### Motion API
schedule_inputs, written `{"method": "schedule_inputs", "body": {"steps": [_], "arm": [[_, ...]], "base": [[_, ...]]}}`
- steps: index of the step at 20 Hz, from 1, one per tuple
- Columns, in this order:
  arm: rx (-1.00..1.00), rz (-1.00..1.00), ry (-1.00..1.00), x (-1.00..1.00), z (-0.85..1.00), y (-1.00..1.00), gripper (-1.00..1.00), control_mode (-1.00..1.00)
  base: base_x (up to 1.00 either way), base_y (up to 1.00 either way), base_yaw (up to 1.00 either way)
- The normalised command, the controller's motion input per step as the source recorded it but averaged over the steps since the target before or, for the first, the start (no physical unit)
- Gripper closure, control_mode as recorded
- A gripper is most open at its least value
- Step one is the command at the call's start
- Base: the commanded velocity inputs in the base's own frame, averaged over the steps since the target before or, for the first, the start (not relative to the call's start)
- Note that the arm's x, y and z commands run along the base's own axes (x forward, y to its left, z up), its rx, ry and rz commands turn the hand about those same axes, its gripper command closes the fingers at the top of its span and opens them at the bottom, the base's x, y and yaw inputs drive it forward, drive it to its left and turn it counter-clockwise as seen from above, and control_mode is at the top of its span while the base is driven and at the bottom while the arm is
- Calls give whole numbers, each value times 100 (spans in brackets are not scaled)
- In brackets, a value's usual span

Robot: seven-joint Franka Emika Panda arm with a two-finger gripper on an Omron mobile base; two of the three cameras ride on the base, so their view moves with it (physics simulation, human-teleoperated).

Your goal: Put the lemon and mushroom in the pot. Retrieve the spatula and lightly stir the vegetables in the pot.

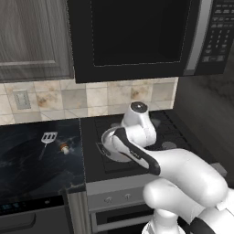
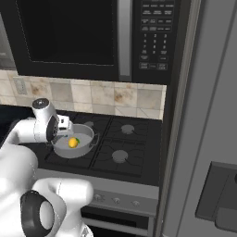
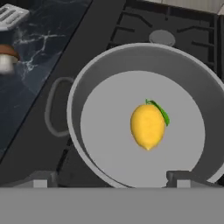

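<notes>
Lemon lies on the pale floor of your pot, which sits on the stove's front-left burner. Your gripper hangs above the pot rim with its fingers spread wide and nothing between them. Look left to the dark counter: the mushroom rests there, just beside the spatula.

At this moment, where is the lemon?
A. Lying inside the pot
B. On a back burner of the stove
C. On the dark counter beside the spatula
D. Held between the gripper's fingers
A. The lemon lies on the pale floor of the pot, free of the fingers, while the mushroom remains on the counter near the spatula.
</notes>
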Motion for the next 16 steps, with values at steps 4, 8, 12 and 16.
{"method": "schedule_inputs", "body": {"steps": [4, 8, 12, 16], "arm": [[0, 18, -1, -17, 17, 82, -100, -100], [0, 22, 0, -3, 20, 82, -100, -100], [0, 19, 0, 0, 13, 56, -100, -100], [0, 7, 10, 2, 1, 34, -100, -100]], "base": [[0, 0, 0], [0, 0, 0], [0, 0, 0], [0, 0, 0]]}}
